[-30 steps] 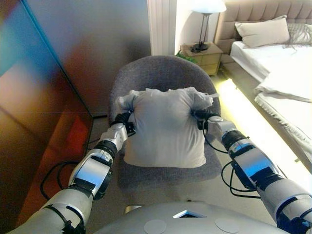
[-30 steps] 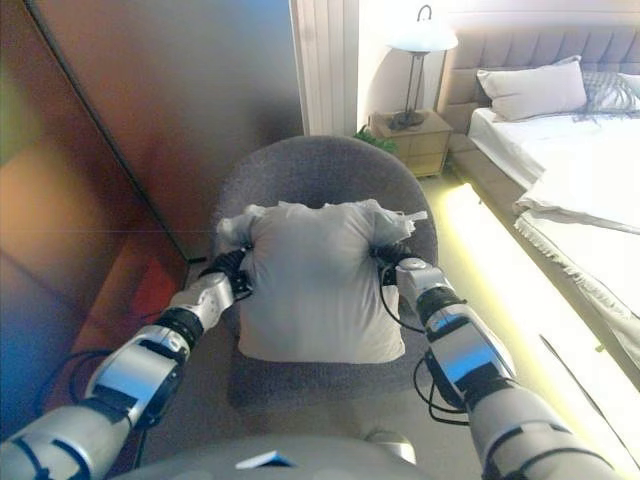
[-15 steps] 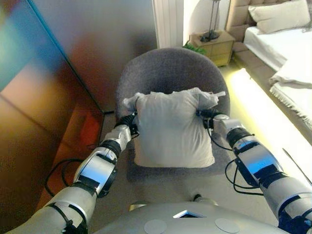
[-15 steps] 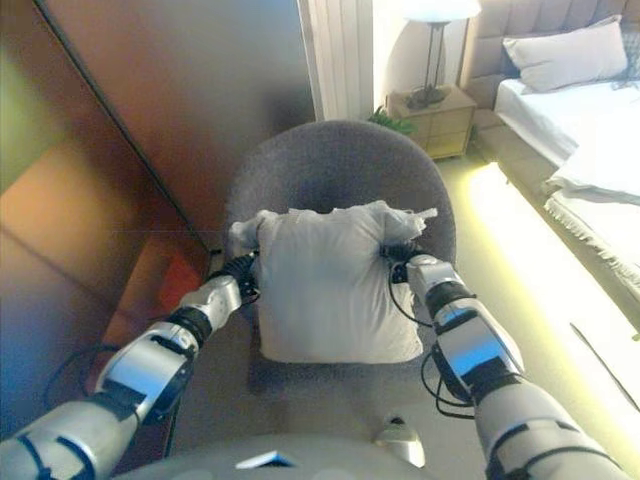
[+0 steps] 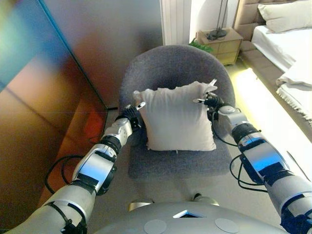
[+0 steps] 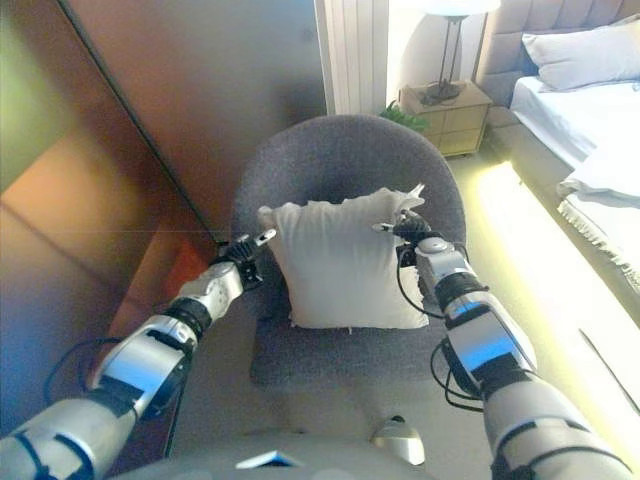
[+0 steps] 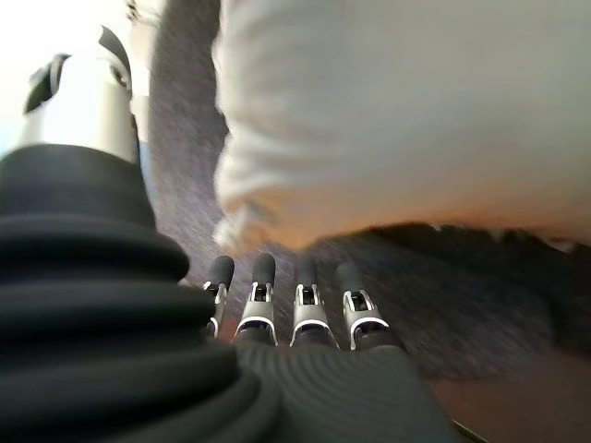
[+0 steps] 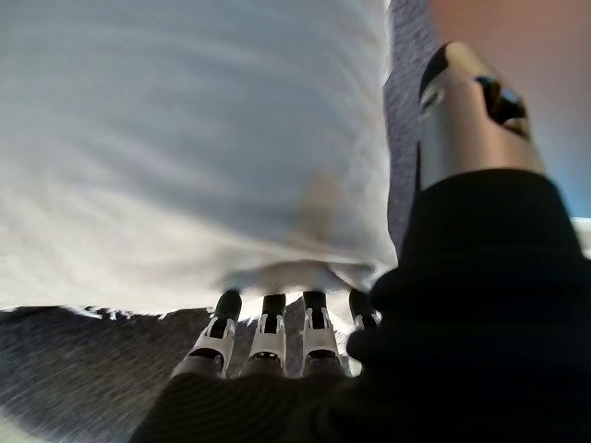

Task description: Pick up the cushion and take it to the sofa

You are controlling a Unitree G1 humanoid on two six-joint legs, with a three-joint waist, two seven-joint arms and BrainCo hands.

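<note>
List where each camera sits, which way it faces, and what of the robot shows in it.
Left eye view: on the head, looking down at the cushion on the grey chair; both arms, left hand, right hand.
Right eye view: beside it, same scene.
Left wrist view: on the left wrist, along straight fingers toward the cushion's edge.
Right wrist view: on the right wrist, fingers against the cushion.
All four share cushion and chair.
</note>
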